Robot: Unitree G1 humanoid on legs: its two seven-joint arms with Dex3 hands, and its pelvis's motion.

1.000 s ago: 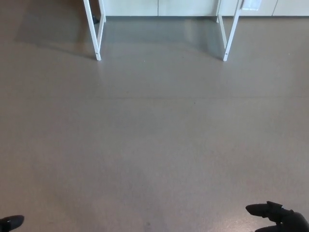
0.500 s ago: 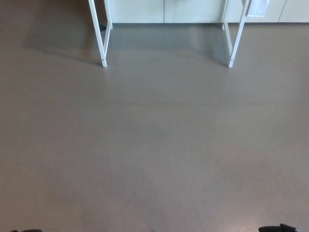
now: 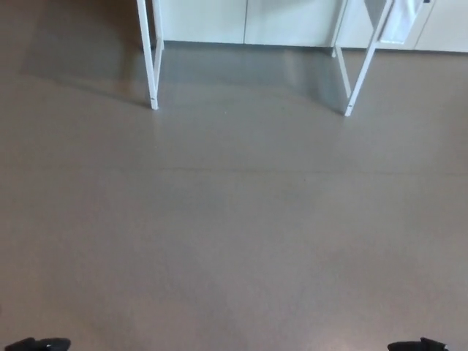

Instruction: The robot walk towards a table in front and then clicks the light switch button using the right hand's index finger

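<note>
Only the white legs of the table show at the top of the head view: a left pair (image 3: 151,58) and a right pair (image 3: 358,66). The tabletop and the light switch are out of frame. A white cloth-like piece (image 3: 401,20) hangs by the right legs. A sliver of my left hand (image 3: 36,344) pokes in at the bottom left edge, and a sliver of my right hand (image 3: 418,345) at the bottom right edge. Too little of either hand shows to read its state.
Grey floor (image 3: 234,219) stretches between me and the table legs. White cabinet fronts (image 3: 241,18) run along the wall behind the table.
The whole picture has shifted: the table legs sit lower in the frame, so the camera has moved. Less of my right hand shows at the bottom edge than a second ago.
</note>
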